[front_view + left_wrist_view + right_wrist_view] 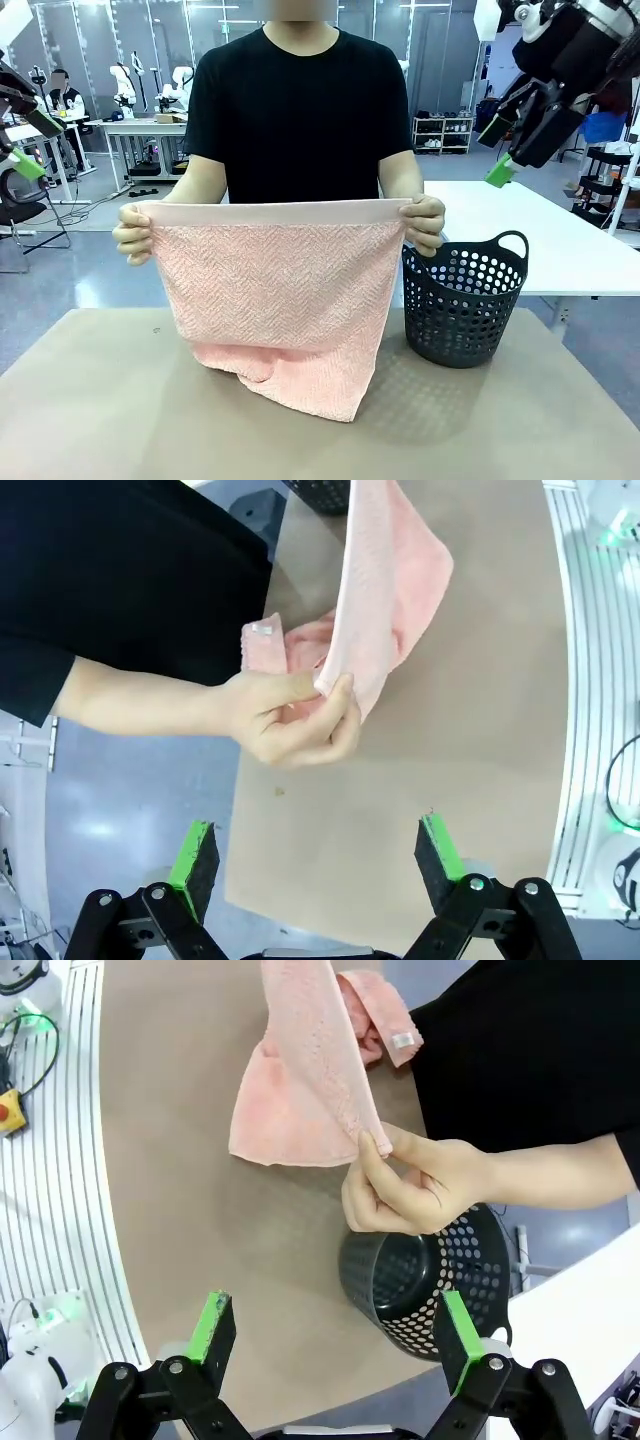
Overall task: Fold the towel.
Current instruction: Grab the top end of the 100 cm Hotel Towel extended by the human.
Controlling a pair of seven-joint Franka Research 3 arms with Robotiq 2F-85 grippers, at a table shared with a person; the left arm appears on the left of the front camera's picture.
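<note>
Salmon-pink terry: the towel (275,290) is hanging stretched between the person's hands (134,233) over the table's (100,400) far edge, its hem bunching on the table beside the black basket (465,300). Folding is apparently only beginning. The left gripper (318,855) and right gripper (335,1325) are hovering, fingers spread wide, holding nothing.

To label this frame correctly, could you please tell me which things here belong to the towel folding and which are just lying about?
Belonging to the job: light salmon-pink terry towel, held up by its top corners; the person's hands pinching those corners; left gripper and right gripper, both open.
Lying about: black perforated plastic basket, on the brown table beside the towel.
</note>
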